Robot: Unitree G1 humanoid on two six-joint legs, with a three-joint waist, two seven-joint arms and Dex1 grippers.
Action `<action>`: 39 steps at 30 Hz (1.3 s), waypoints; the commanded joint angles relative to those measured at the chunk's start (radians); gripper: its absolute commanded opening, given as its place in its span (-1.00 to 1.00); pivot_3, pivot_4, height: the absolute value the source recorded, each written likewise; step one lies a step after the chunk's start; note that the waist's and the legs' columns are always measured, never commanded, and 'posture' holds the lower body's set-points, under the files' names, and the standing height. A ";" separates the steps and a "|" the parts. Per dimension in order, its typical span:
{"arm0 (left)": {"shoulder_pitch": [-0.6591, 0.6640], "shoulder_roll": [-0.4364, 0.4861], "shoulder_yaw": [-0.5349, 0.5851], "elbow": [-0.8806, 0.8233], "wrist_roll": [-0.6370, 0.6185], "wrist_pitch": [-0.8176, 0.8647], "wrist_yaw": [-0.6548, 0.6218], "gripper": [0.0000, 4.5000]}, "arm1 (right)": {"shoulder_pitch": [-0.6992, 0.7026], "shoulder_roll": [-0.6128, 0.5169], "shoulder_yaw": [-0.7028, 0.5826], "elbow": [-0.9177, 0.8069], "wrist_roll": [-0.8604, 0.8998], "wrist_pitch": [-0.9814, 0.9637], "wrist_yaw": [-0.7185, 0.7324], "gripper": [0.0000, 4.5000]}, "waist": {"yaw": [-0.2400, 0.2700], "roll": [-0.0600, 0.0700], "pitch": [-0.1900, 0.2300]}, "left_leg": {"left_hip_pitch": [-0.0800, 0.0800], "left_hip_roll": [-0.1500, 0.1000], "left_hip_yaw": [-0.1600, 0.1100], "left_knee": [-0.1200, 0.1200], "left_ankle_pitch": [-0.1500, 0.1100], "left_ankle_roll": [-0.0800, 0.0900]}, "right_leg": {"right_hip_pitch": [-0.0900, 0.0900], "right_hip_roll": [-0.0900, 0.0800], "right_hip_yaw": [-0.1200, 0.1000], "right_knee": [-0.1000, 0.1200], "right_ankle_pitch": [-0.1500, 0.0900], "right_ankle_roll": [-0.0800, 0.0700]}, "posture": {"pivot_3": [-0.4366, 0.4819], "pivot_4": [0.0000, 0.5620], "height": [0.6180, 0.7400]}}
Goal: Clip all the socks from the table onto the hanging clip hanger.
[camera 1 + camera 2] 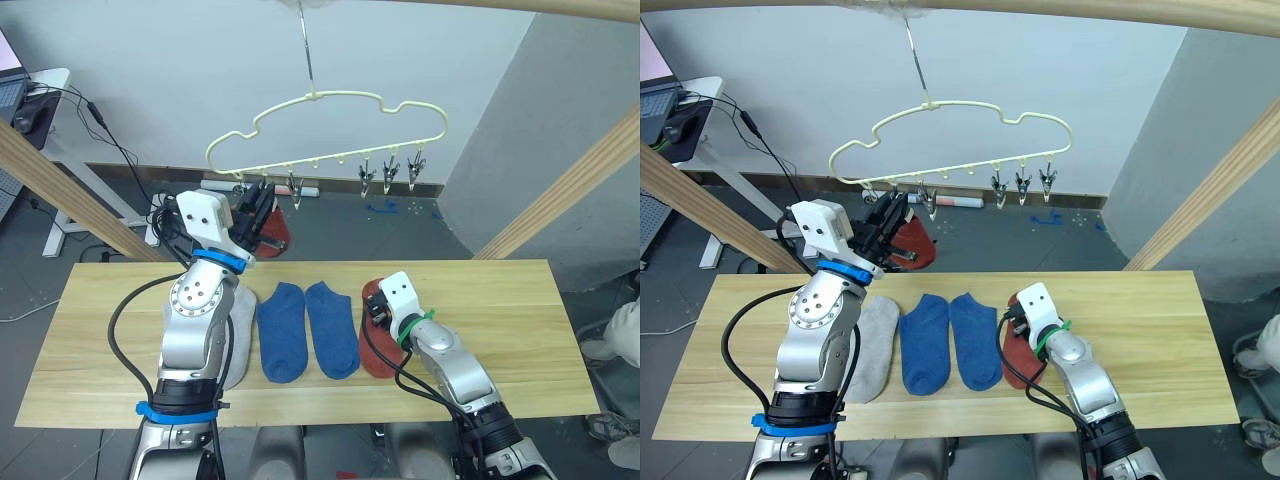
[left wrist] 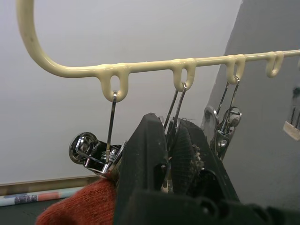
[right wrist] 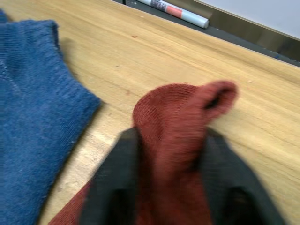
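Note:
The pale-yellow clip hanger (image 1: 330, 100) hangs above the table's (image 1: 520, 330) far side with a row of metal clips (image 1: 392, 172). My left gripper (image 1: 262, 205) is raised at its left end. In the left wrist view its fingers (image 2: 145, 150) are shut on a clip (image 2: 172, 108). Beside it, a rust-red sock (image 1: 277, 228) hangs at the neighbouring clip (image 2: 91, 150). On the table lie two grey socks (image 1: 240, 330), two blue socks (image 1: 283, 330) (image 1: 332, 328) and a second rust-red sock (image 1: 378, 350). My right gripper (image 1: 380, 312) is closing on that sock's cuff (image 3: 178, 112).
Thick wooden poles (image 1: 60, 190) (image 1: 570, 190) slant down on both sides of the hanger, with a crossbar (image 1: 560, 5) overhead. A desk with cables (image 1: 40, 100) stands at the far left. Bare wood lies to the right of the socks.

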 commanded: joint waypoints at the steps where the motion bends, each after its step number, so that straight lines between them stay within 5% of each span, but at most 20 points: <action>1: 0.017 0.017 0.018 -0.057 -0.041 0.032 -0.027 -0.93 | 0.015 -0.030 0.007 -0.030 -0.001 -0.031 0.040 -0.92 | 0.000 0.000 0.000 | 0.000 0.000 0.000 0.000 0.000 0.000 | 0.000 0.000 0.000 0.000 0.000 0.000 | -0.05 0.17 0.92; 9: -0.007 0.081 0.058 -0.142 -0.215 0.221 -0.112 -0.93 | -0.125 -0.140 0.113 -0.202 0.005 -0.082 0.285 -1.00 | -0.010 0.000 0.000 | 0.000 0.000 0.000 0.000 0.000 0.000 | 0.000 0.000 0.000 0.000 0.000 0.001 | -0.05 0.13 0.92; 16: -0.074 0.122 0.111 -0.163 -0.378 0.401 -0.126 -0.93 | -0.370 -0.129 0.216 -0.126 -0.019 -0.092 0.433 -1.00 | -0.015 0.000 0.000 | 0.000 0.001 -0.002 0.000 0.000 -0.001 | 0.000 0.002 -0.002 0.002 0.002 -0.003 | -0.06 0.08 0.92; 39: -0.067 0.161 0.141 -0.191 -0.520 0.569 -0.138 -0.93 | -0.557 -0.008 0.214 0.068 -0.054 -0.168 0.429 -1.00 | -0.012 0.000 0.000 | -0.001 0.000 -0.003 0.000 0.002 -0.003 | 0.000 -0.001 -0.004 0.002 0.003 -0.005 | -0.06 0.03 0.92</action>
